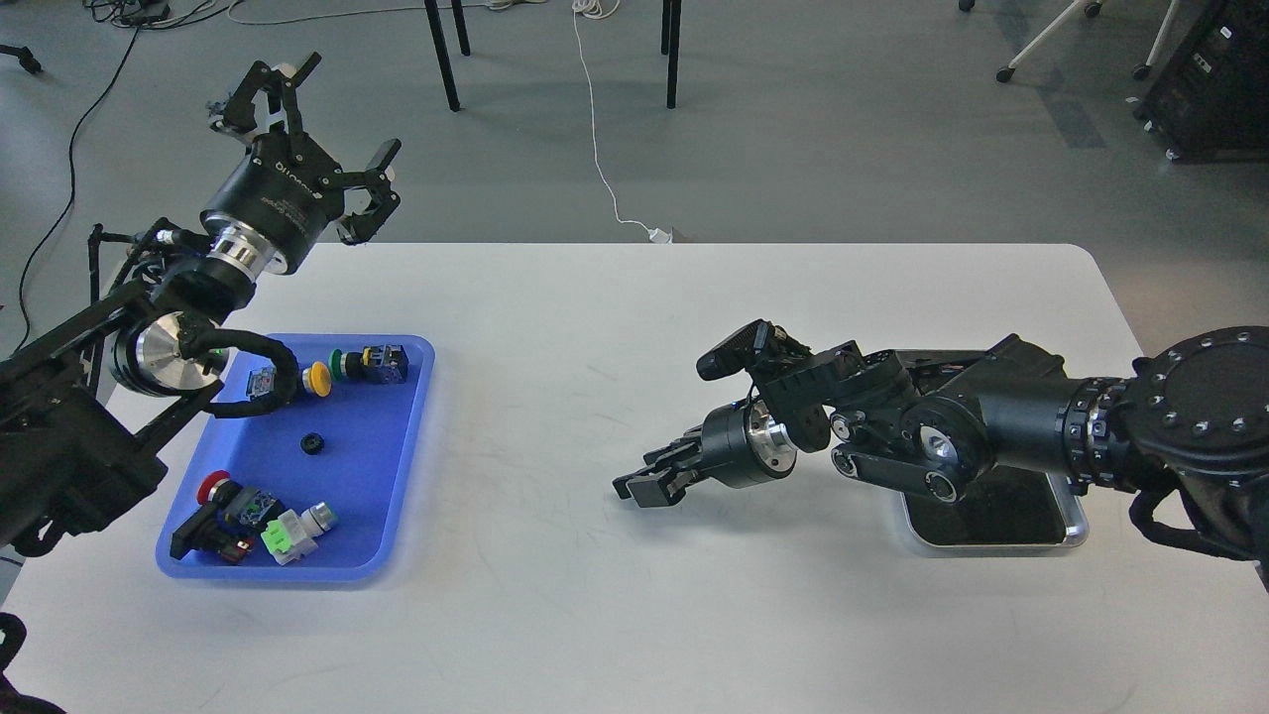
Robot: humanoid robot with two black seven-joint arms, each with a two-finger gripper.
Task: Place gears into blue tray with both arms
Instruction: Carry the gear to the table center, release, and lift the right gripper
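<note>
One small black gear [313, 443] lies on the floor of the blue tray [369, 476], near its middle, at the table's left. My left gripper [337, 121] is raised above and behind the tray's far end, open and empty. My right gripper [637, 487] hangs low over the bare table centre, pointing left toward the tray and well apart from it. Its fingers [662, 468] are starting to open.
Colourful push-button switches lie in the blue tray: one group at the far end [369, 363], another at the near left corner [248, 514]. A silver metal tray [1077, 523] with a dark inside sits at the right, mostly covered by my right arm.
</note>
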